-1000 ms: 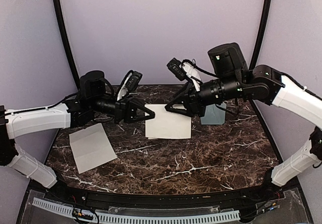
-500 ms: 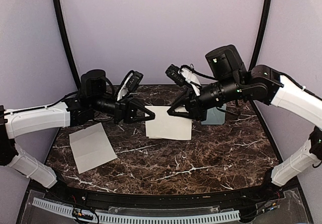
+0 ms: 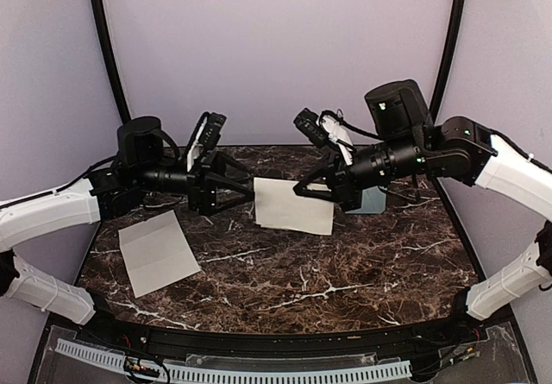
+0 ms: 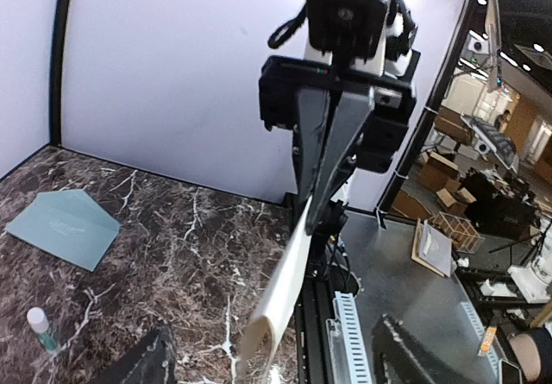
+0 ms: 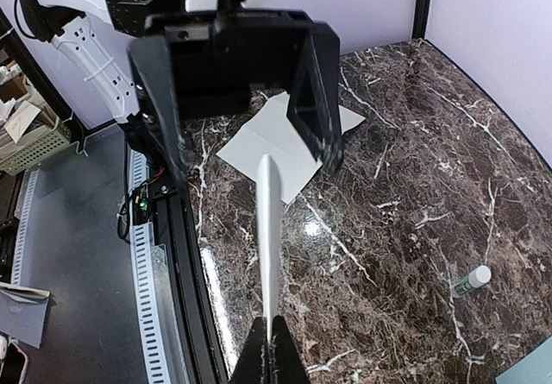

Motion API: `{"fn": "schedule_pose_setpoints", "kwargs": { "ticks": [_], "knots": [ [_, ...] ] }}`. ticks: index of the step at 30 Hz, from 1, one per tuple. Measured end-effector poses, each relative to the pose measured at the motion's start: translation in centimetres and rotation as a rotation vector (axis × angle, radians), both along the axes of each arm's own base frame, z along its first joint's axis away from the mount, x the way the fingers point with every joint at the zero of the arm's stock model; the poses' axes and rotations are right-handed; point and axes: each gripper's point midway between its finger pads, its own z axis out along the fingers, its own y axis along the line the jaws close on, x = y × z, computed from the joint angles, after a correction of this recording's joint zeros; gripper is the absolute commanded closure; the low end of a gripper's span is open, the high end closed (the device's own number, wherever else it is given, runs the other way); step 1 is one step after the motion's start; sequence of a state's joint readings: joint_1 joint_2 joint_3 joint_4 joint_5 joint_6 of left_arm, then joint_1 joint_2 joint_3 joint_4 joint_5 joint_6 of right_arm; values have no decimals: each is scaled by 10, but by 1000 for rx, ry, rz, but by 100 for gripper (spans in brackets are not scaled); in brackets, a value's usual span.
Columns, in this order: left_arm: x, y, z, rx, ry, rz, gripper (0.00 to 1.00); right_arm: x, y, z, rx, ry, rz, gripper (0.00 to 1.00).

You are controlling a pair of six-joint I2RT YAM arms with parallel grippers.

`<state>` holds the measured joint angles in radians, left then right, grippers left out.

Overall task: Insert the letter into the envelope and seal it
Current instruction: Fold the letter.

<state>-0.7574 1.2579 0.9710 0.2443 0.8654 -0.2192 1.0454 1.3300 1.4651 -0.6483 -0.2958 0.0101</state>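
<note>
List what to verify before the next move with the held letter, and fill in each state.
1. Right claw shut on the edge of the letter: ok.
2. Letter lifted off the table: ok.
3. Left claw open and facing the letter's free edge: ok.
4. Free edge far enough inside the left claw to grip: cannot tell.
5. Envelope lying flat, apart from the glue stick: ok.

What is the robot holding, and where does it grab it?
The right hand pinches a paper sheet by the edge on its own side. The left hand is open at the opposite edge.
</note>
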Motion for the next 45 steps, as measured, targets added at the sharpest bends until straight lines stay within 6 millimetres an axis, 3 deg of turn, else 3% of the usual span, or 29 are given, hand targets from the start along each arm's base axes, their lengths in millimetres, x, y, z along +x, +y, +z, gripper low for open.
{"fn": "schedule_pose_setpoints", "kwargs": {
  "ticks": [6, 8, 11, 15, 18, 26, 29, 31, 32, 34, 37, 40, 45],
  "knots": [
    [-5, 25, 43, -77, -184, 118, 18, -6, 2, -3, 9, 32, 21, 100],
    [-3, 21, 44, -71, -198, 109, 18, -8, 4, -3, 15, 48, 36, 100],
    [-1, 9, 23, -21, -158, 75, 20, -13, 8, -5, 20, 75, 64, 100],
    [-11, -5, -7, 57, -106, 17, 42, -18, 12, -13, 10, 112, 94, 100],
    [-18, -10, -14, 81, -95, -17, 60, -20, 15, -18, 3, 132, 108, 100],
    [-24, -12, -14, 82, -91, -51, 80, -22, 17, -21, -2, 147, 121, 100],
    [-25, -12, -14, 81, -85, -56, 95, -22, 17, -21, -1, 149, 124, 100],
    [-26, -12, -14, 81, -84, -62, 100, -22, 17, -21, -1, 149, 124, 100],
    [-26, -12, -14, 81, -83, -65, 100, -22, 17, -21, -2, 148, 123, 97],
    [-27, -12, -14, 79, -83, -69, 100, -21, 16, -21, -3, 146, 115, 77],
    [-27, -12, -14, 79, -82, -69, 100, -17, 16, -23, 9, 125, 93, 61],
    [-27, -13, -11, 70, -83, -67, 100, -15, 7, -25, 35, 107, 54, 60],
    [-27, -13, -7, 55, -84, -67, 100, -17, -10, -9, 135, 68, 14, 72]
  ]
}}
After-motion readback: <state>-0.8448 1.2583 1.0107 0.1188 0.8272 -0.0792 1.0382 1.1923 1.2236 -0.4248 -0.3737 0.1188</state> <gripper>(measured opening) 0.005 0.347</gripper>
